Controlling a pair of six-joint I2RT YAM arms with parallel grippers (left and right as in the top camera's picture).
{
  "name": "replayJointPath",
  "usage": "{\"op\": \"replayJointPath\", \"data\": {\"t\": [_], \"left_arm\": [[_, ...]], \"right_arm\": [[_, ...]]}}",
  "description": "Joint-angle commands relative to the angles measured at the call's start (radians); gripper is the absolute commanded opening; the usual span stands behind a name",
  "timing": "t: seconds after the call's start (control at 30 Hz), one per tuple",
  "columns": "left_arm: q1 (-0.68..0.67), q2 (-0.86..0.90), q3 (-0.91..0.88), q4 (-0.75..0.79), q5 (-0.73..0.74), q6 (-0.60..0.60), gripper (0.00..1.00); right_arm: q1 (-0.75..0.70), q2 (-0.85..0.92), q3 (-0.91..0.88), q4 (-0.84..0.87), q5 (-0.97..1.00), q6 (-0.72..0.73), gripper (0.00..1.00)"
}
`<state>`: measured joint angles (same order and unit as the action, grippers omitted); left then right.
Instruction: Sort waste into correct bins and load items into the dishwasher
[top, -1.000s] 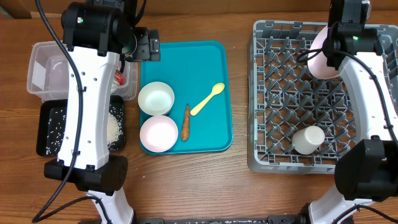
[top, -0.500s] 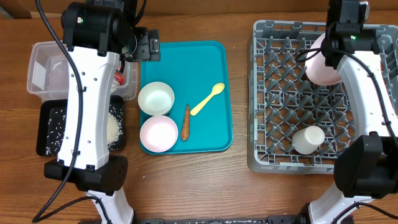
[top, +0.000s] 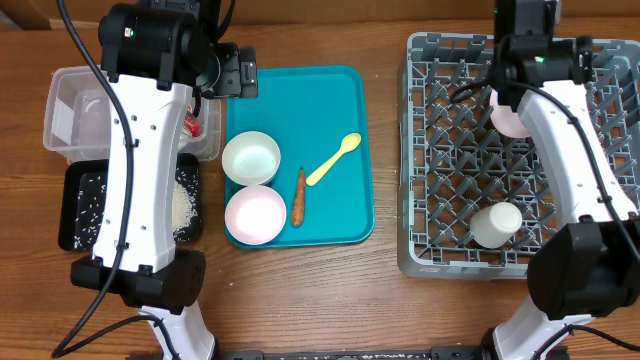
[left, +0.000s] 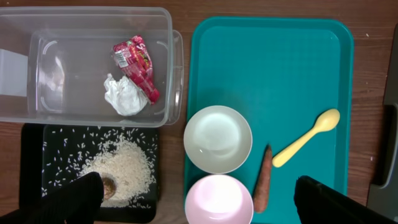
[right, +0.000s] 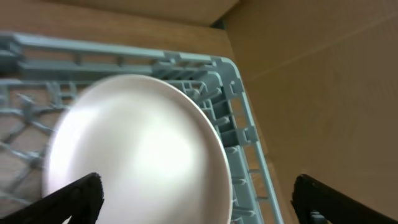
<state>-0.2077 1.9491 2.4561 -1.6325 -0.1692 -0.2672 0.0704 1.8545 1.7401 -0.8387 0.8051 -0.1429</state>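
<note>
Ben: Pink plate (right: 134, 149) is sitting in the grey dish rack (right: 245, 149), just under the right gripper (right: 196, 199).

Mia: Is that gripper squeezing it?

Ben: No. Its fingers are standing wide apart and holding nothing. A white cup (top: 497, 223) is standing in the same rack, well back from it.

Mia: What is the left gripper (left: 199, 202) doing?

Ben: It is hanging over the teal tray (left: 280, 74), fingers wide apart too, with nothing in them. The pink bowl (left: 219, 200) is lying between them, with the white bowl (left: 217, 139) just ahead. The carrot (left: 262, 180) and yellow spoon (left: 306, 138) are lying nearer its right finger.

Mia: And the rubbish?

Ben: Rice (left: 127, 168) is lying on the black tray (left: 31, 162) by its left finger. The red wrapper (left: 135, 62) and napkin (left: 126, 98) are sitting in the clear tub (left: 62, 25), further ahead.
</note>
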Motion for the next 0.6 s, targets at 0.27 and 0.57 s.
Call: {"op": "replayJointPath", "data": {"t": [0.27, 0.57], "left_arm": [[0.012, 0.0, 0.049, -0.006, 0.01, -0.01, 1.0], [0.068, -0.104, 0.146, -0.008, 0.036, -0.011, 1.0]], "right_arm": [[0.151, -0.156, 0.103, -0.176, -0.892, 0.216, 0.97], [0.243, -0.071, -0.01, -0.082, -1.147, 0.431, 0.76]]}}
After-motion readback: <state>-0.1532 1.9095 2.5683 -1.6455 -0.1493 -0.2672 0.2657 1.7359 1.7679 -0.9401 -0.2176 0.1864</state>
